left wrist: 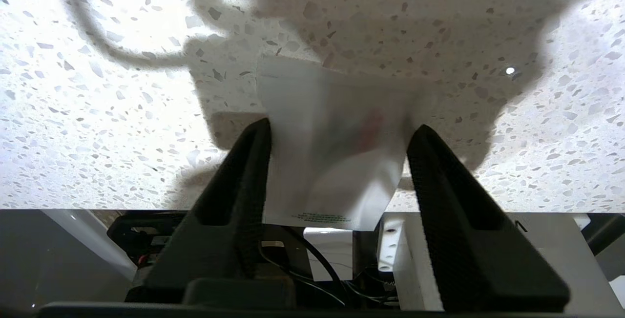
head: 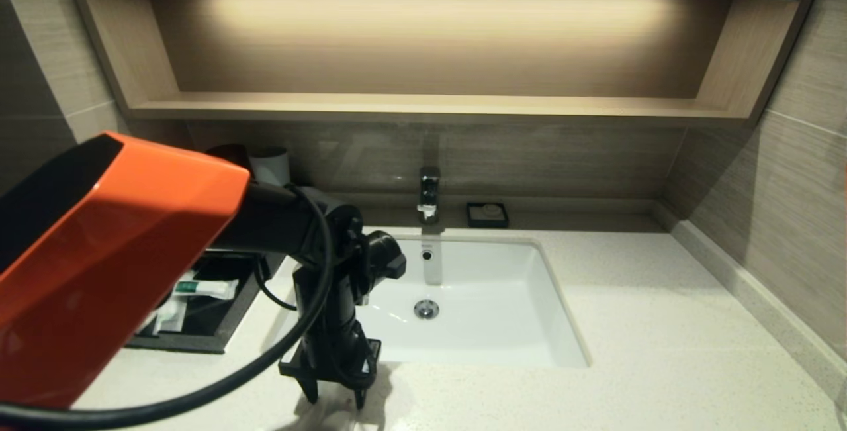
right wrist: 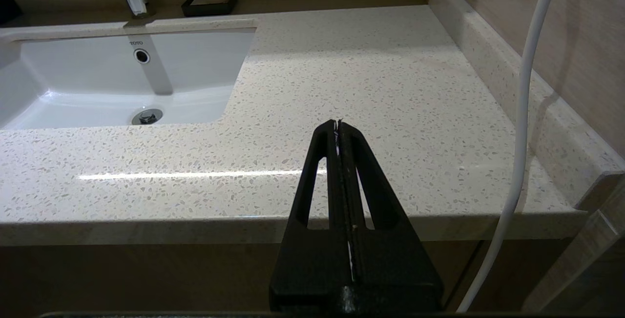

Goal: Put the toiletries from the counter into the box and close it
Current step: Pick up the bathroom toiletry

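Reaching down at the front of the tabletop (head: 662,351), the left gripper (head: 336,399) points at a flat pouch (left wrist: 337,147); its fingers (left wrist: 234,176) are spread wide, one on each side of the pouch, which lies flat on the speckled stone; faint red and green print shows on it; whether the fingers touch its edges is hard to tell. Up above the tabletop's front edge on the right side, the right gripper (right wrist: 338,125) has its fingers pressed together with nothing between them. Left of the sink (head: 476,298) sits the box (head: 222,325), open, with a slim packet (head: 205,287) with a green band inside, and another pale packet (head: 169,315) beside it. Farther back are the tap (head: 429,194), a soap dish (head: 487,214) and a white cup (head: 270,165).
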`<state>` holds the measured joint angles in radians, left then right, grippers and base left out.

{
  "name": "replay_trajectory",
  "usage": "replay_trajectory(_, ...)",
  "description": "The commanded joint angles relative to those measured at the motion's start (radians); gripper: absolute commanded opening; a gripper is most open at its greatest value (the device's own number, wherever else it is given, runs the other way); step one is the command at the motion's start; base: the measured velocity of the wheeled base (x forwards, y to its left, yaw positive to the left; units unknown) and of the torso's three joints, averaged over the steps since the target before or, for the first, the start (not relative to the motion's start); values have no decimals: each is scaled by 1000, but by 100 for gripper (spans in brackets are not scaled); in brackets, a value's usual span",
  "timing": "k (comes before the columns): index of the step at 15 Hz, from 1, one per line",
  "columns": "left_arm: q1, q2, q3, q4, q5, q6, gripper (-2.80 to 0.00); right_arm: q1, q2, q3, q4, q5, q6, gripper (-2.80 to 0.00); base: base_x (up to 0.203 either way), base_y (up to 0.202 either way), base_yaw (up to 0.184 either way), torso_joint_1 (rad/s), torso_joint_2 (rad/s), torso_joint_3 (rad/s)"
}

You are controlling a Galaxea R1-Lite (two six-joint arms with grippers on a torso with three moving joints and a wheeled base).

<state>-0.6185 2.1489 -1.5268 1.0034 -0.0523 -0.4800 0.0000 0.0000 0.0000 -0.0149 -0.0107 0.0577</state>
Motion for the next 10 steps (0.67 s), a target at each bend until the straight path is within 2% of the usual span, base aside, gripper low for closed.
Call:
replay_trajectory(1,0,0,0,6,-1,-3,-280,1,2,0,0,0,1,-280,0,0,0,0,0,0)
replay_trajectory(7,-1,-33,-32,6,4,1,-280,2,2,0,0,0,1,-280,0,0,0,0,0,0)
replay_trajectory(10,42,-89,-134,30,23,6,-280,0,2,0,0,0,1,-280,0,0,0,0,0,0)
